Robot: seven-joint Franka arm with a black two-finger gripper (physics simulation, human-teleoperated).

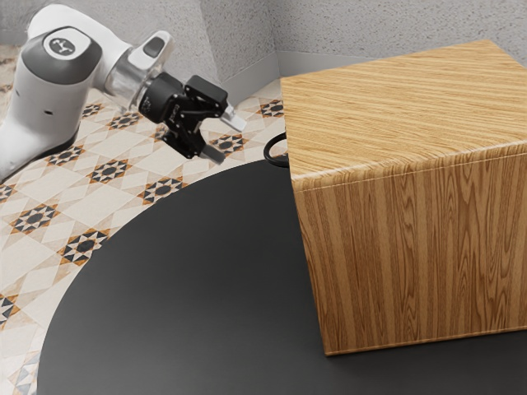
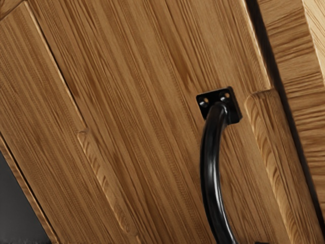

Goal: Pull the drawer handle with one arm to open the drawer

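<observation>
- Closest in the exterior view: a round black table with a dark matte top.
- Standing flat on it, toward the exterior view's right: a wooden cabinet, box-shaped, with grain along the top and down the near side.
- At the cabinet's far corner, on the exterior view's left side: the black drawer handle, a curved loop poking out past the edge from a face turned away from this camera.
- From the wrist, close up: the same drawer handle as a bowed black bar, fixed through a small square mounting plate with two screws onto the drawer front. Raised wooden mouldings on either side of it, and a dark seam between the front and the cabinet's frame.
- Just past the handle, toward the exterior view's left: the gripper, open-fingered and holding nothing, aimed at the handle, near it but apart from it.
- Behind the gripper: the white arm, reaching in from the upper left.
- Farthest off: a patterned tile floor below a grey wall.
</observation>
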